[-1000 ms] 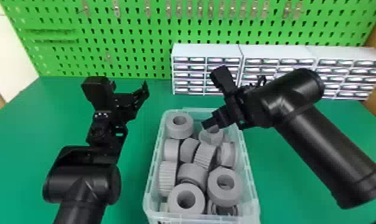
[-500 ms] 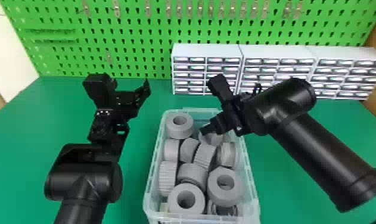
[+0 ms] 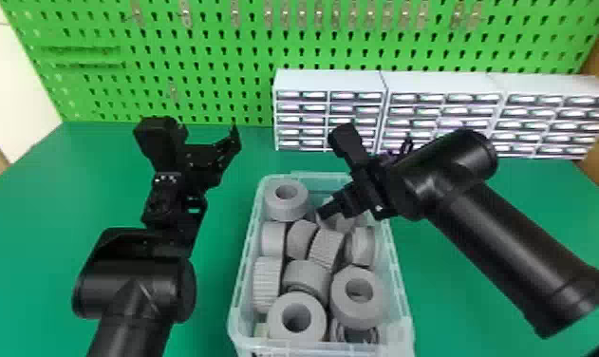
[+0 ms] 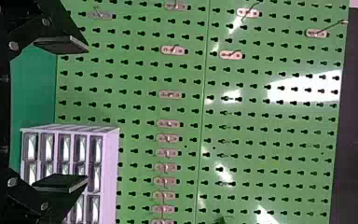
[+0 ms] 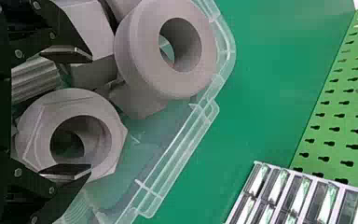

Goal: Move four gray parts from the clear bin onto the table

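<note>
The clear bin (image 3: 400,285) holds several gray parts, among them a ring (image 3: 286,199) in its far left corner and a ring (image 3: 297,318) near its front. Over the bin's far right part is my right gripper (image 3: 325,213), hiding some of a gray part (image 3: 338,223) there. In the right wrist view, my right gripper (image 5: 67,114) stands open, its fingertips at either side of a hexagonal gray part (image 5: 79,135). My left gripper (image 3: 222,152) is held left of the bin, over the table. Spread fingers of the left gripper (image 4: 63,114) have nothing between them in the left wrist view.
White drawer cabinets (image 3: 329,80) line the back of the green table (image 3: 32,204), behind the bin. A green pegboard (image 3: 208,61) with metal hooks rises behind them. The right forearm (image 3: 507,247) slants over the table right of the bin.
The right gripper has shifted slightly toward the left and downward in the head view, over the bin's far part. The left arm has moved a little to the right.
</note>
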